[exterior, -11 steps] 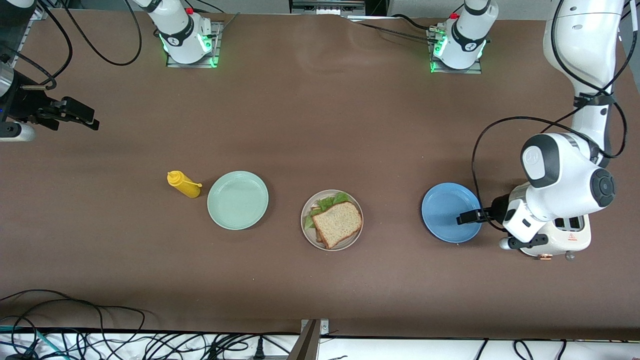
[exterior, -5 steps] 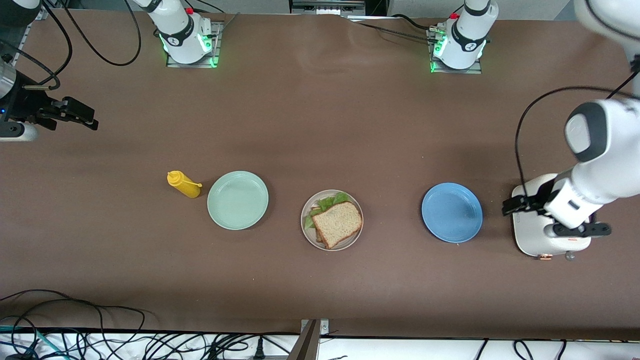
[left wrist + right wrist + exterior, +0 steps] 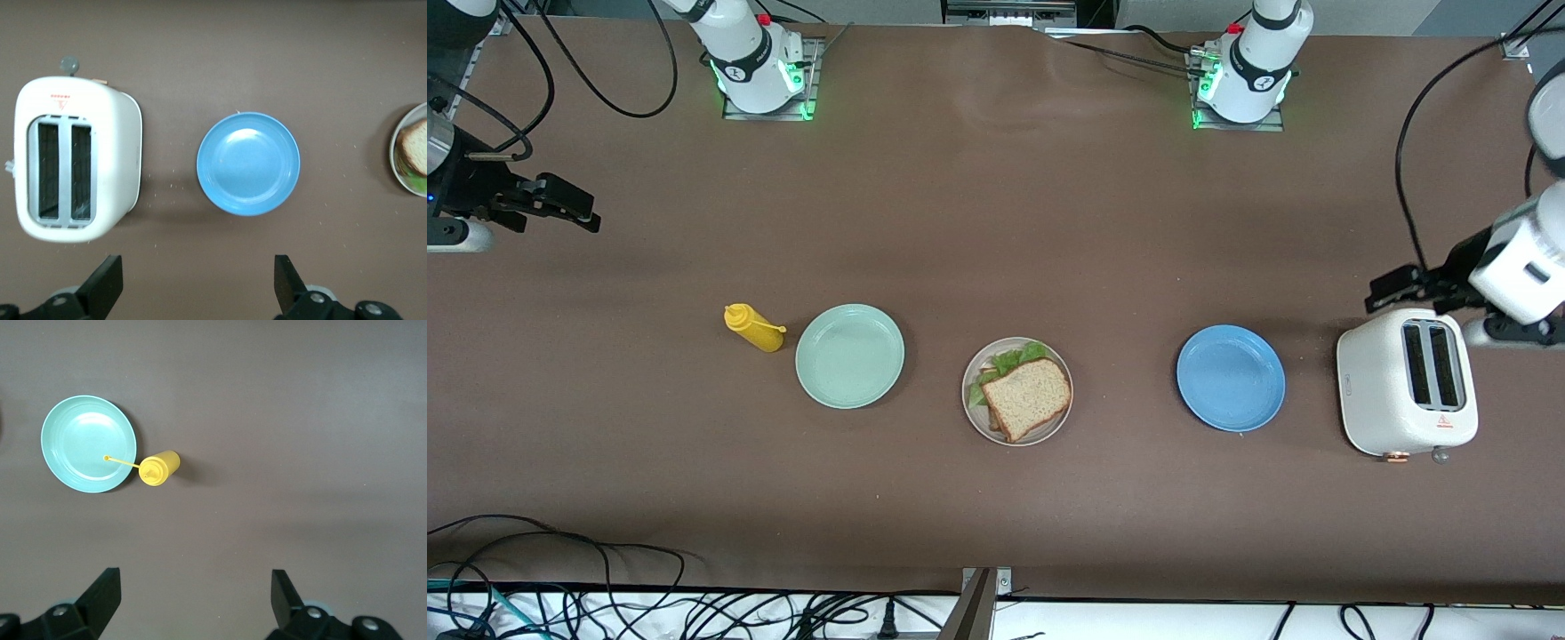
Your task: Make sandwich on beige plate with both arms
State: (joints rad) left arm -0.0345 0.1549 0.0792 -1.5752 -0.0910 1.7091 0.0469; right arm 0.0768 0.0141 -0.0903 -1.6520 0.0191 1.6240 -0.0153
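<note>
**Left arm drew back from the blue plate, leaving the toaster in plain sight**

Back toward its own end of the table went the left arm during that last second. It had started low over the rim of the blue plate (image 3: 1231, 378), with its bulk hiding the white toaster (image 3: 1407, 383); half a second on it was above the toaster, and by the end the left gripper (image 3: 1392, 289) hung over bare table just past the toaster's edge, on the side toward the robots' bases. Its fingers (image 3: 107, 287) stood spread wide with nothing between them. Both toaster slots now showed from above.

Nothing on the table had shifted. The sandwich (image 3: 1024, 395) lay on the beige plate (image 3: 972, 404) at the middle of the row, its top slice of speckled wholemeal bread square on the stack and the ruffled lettuce poking out along the edge toward the bases. The mint-green plate (image 3: 849, 356) sat beside it toward the right arm's end, and the yellow mustard bottle (image 3: 753, 327) stood upright just beside that plate. The blue plate and then the toaster followed toward the left arm's end.

The right arm waited where it had been, the right gripper (image 3: 569, 209) held over bare table at its own end, fingers (image 3: 103, 593) parted and holding nothing.
</note>
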